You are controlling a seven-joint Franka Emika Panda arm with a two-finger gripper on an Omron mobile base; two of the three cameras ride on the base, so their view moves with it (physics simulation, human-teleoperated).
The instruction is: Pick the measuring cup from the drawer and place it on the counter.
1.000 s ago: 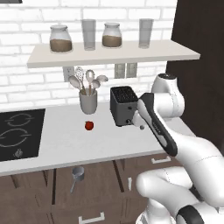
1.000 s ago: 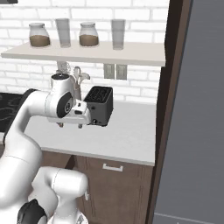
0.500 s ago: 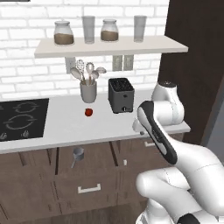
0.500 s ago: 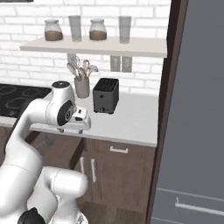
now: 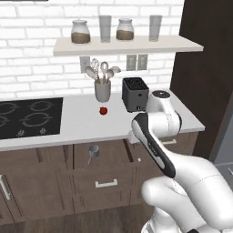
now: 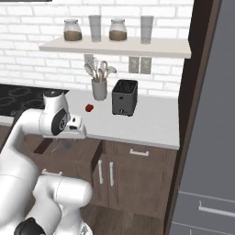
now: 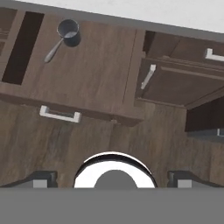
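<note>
Grey metal measuring cup (image 7: 68,31) with its long thin handle lies inside the open dark brown wooden drawer (image 7: 83,74), below the pale tabletop (image 5: 82,125). The tool (image 7: 111,177) hangs well apart from it, spread and empty. Risk: a descent aimed at the slim handle may slip or tip the cup.

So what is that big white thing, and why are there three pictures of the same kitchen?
The white thing is a robot arm. Two cameras ride behind it, one to its left and one to its right, so you see the kitchen from two sides. The third camera sits on its hand and looks straight down. On the counter stand a black toaster, a utensil holder with spoons, and a small red fruit, beside a black cooktop. Below, the drawer is pulled open, and the measuring cup lies inside. The hand holds nothing; its two fingers are spread wide open.
</note>
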